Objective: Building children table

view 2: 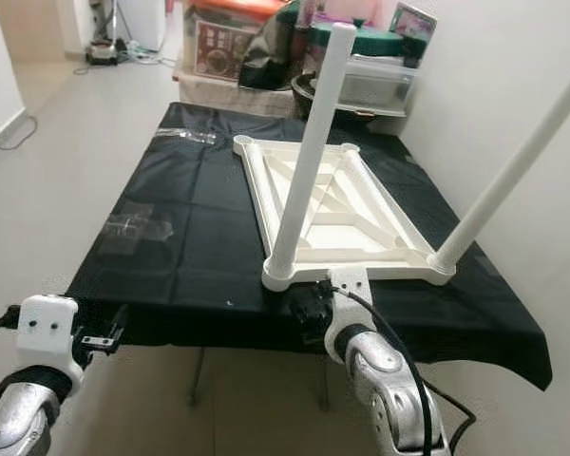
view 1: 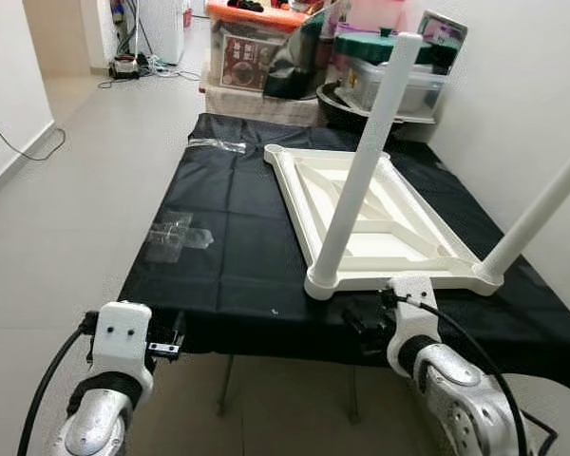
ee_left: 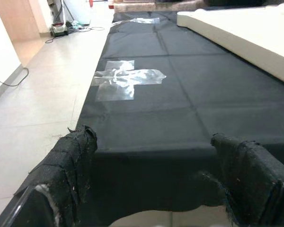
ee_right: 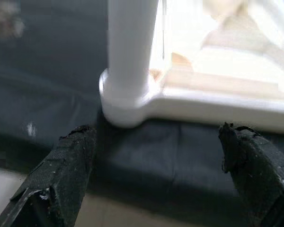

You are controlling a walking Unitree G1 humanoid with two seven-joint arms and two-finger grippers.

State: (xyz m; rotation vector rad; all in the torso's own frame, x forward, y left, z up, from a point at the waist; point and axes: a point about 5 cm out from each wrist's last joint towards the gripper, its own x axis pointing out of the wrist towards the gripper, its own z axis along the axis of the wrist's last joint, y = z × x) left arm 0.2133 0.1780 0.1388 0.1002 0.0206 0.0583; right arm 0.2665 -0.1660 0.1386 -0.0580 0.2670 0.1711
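The white children's tabletop (view 1: 380,223) lies upside down on the black cloth (view 1: 237,247) that covers the work table, its ribbed underside facing up, toward the three o'clock side of the cloth. Two white legs stand in its near corner sockets: the near-left leg (view 1: 361,166) rises tall and leans a touch toward one o'clock, and the near-right leg (view 1: 541,214) tilts off toward two o'clock. The far corner socket (view 1: 274,150) at eleven o'clock of the tabletop sits bare.

The right gripper (ee_right: 156,156) hangs at the near edge of the cloth, just at six o'clock of the near-left leg's socket, fingers (ee_right: 68,165) spread wide with nothing between them; in the right wrist view the leg's base sits just ahead of the gap, not touched. The left gripper (ee_left: 156,161) waits at the cloth's near edge over at eight o'clock, also spread wide and holding nothing, well apart from the tabletop.

Strips of clear tape are stuck flat on the cloth at nine o'clock of the tabletop, and more clear tape is stuck at the far edge. Beyond the table, storage boxes (view 1: 256,52) pile up at twelve o'clock.
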